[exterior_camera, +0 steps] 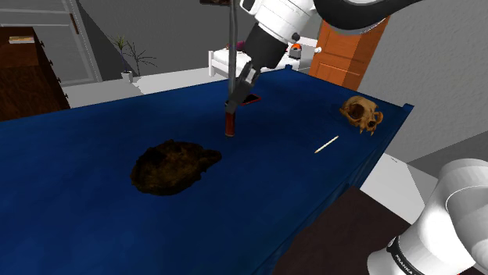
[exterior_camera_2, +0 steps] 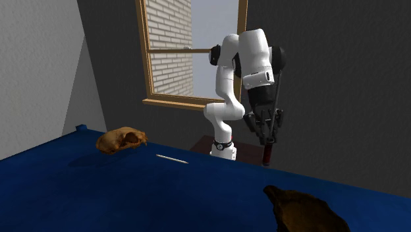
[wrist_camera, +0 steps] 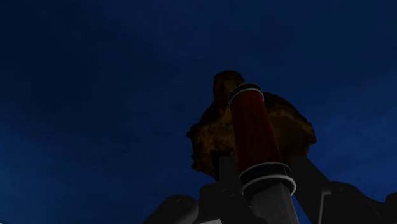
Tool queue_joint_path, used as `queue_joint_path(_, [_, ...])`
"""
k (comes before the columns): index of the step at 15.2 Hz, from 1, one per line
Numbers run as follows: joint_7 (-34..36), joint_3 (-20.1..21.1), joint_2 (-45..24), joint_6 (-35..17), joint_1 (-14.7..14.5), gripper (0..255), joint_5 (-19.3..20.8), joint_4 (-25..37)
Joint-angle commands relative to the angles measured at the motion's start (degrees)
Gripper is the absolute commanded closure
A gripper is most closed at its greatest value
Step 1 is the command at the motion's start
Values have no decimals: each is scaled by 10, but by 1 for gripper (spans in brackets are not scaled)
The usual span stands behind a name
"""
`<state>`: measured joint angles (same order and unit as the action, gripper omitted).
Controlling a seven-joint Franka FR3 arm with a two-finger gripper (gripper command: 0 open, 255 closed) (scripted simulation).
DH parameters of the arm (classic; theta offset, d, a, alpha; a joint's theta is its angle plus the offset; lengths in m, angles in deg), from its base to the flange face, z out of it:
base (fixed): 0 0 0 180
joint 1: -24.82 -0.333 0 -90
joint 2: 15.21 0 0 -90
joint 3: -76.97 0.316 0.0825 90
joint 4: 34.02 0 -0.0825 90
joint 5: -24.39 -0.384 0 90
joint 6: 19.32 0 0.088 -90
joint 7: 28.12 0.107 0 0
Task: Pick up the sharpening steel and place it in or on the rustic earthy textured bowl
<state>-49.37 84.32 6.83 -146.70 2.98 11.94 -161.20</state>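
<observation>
- End effector (exterior_camera: 232, 108) sitting at upper centre of the shoulder frame, clamping the steel (exterior_camera: 230, 123), with fingers pressing on both sides of it.
- Steel hanging upright, red handle pointing down at the blue desk (exterior_camera: 78, 156), grey rod sticking up toward the top edge of the frame.
- Second exterior frame: end effector (exterior_camera_2: 267, 140) sitting right of centre, steel (exterior_camera_2: 267, 155) handle dangling by the far desk (exterior_camera_2: 132, 191) edge.
- Wrist view: fingers (wrist_camera: 219, 181) hugging the steel (wrist_camera: 254, 130) near its white collar, handle end showing in front of the bowl (wrist_camera: 210, 140).
- Bowl (exterior_camera: 172, 166), dark brown and rough, lying centre-left in the shoulder frame, below-left of the steel and apart from it.
- Same bowl (exterior_camera_2: 306, 211) lying at lower right of the second frame.
- Skull (exterior_camera: 361, 113) resting at the right of the shoulder frame near the desk edge, and at the left (exterior_camera_2: 122, 140) in the second frame.
- Thin pale stick (exterior_camera: 327, 144) lying between steel and skull, nearer the skull.
- Window (exterior_camera_2: 191, 53) showing behind the arm.
</observation>
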Motion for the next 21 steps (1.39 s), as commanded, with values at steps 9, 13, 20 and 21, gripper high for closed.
queue_joint_path(9, [112, 69, -211, -42, -14, 255, 69, 180])
queue_joint_path(13, [110, 68, -214, -60, -15, 255, 68, 164])
queue_joint_path(20, [110, 68, -214, -60, -15, 0, 68, 164])
queue_joint_path(21, [110, 68, -214, -60, -15, 0, 68, 164])
